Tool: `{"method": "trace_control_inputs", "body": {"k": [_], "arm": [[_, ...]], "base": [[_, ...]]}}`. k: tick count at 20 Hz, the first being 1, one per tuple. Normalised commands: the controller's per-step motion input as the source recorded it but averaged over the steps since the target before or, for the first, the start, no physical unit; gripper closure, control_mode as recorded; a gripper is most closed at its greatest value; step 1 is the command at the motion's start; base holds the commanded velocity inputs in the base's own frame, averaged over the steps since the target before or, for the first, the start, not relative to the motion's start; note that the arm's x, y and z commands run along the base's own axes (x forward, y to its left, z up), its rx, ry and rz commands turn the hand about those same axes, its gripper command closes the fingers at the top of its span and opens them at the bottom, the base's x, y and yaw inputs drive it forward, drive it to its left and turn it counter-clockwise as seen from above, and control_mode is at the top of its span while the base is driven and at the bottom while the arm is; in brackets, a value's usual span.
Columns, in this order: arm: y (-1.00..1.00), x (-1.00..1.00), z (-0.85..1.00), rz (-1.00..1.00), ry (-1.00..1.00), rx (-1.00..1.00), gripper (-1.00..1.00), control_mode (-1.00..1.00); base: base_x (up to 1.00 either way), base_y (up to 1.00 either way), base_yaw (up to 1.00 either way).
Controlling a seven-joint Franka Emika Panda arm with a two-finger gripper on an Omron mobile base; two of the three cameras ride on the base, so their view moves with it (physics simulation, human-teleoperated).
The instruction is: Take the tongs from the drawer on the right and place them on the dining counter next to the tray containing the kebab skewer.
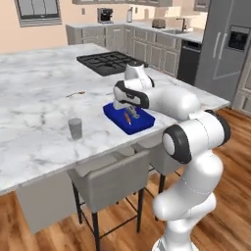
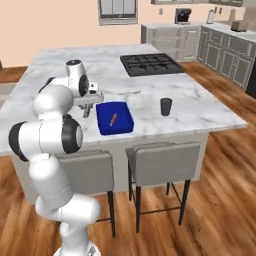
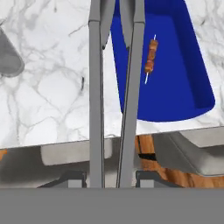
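Two claw [image 3: 111, 177] fingers around tongs [image 3: 114, 87] over tray [image 3: 175, 87]

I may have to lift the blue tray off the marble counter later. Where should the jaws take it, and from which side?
Take the tray by its low raised rim on the short edge nearest the stools, coming from above: the rim is thin enough to pinch and the kebab skewer lies mid-tray, away from that rim.

Arm bent fwd; gripper [image 3: 111, 181] pointing down, clamped on tongs [image 3: 113, 87].
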Motion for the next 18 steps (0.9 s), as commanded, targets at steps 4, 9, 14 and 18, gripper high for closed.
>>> {"method": "trace_control_inputs", "body": {"k": [4,9,14,18], "arm": [[0.0,0.0,0.0,0.0,0.0,0.0,1.0,1.0],[0.0,0.0,0.0,0.0,0.0,0.0,1.0,1.0],[0.0,0.0,0.0,0.0,0.0,0.0,1.0,1.0],[0.0,0.0,0.0,0.0,0.0,0.0,1.0,1.0]], "base": [[0.22,-0.98,0.36],[0.23,-0.91,0.37],[0.46,-0.61,0.27],[0.37,-0.24,0.11]]}}
